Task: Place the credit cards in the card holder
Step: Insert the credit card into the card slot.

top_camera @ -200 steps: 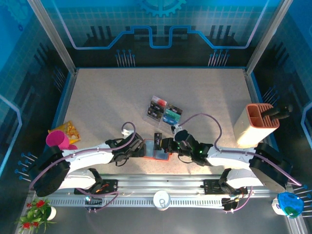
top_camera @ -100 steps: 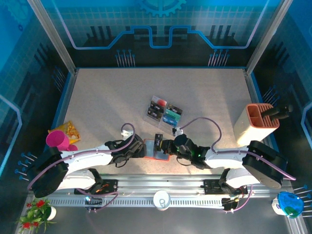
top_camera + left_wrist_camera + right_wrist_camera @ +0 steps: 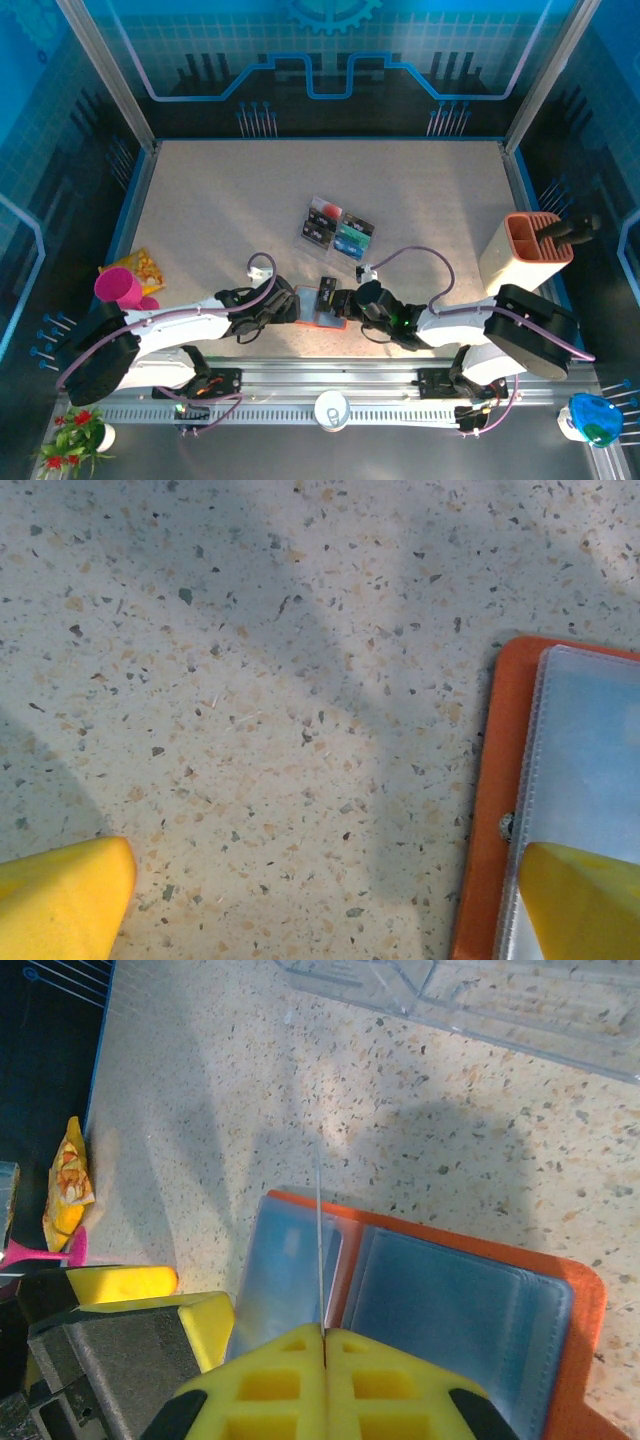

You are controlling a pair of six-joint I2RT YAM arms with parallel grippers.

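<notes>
Speckled tabletop (image 3: 220, 200): open card holder (image 3: 470, 1300) lies at near edge between arms, left gripper (image 3: 320, 895) spread wide with one pad over its clear pocket, right gripper (image 3: 325, 1345) pinching a credit card (image 3: 319, 1250) edge-on above it.

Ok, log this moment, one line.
right fingers: shut on credit card, edge-on over open card holder | left fingers: open, one over holder's pocket

Overhead view; wrist close-ups sharing card holder (image 3: 487, 780)

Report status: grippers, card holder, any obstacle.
Left gripper open, one finger over card holder. Right gripper shut on card, edge-on above it. Clear tray apart.
</notes>
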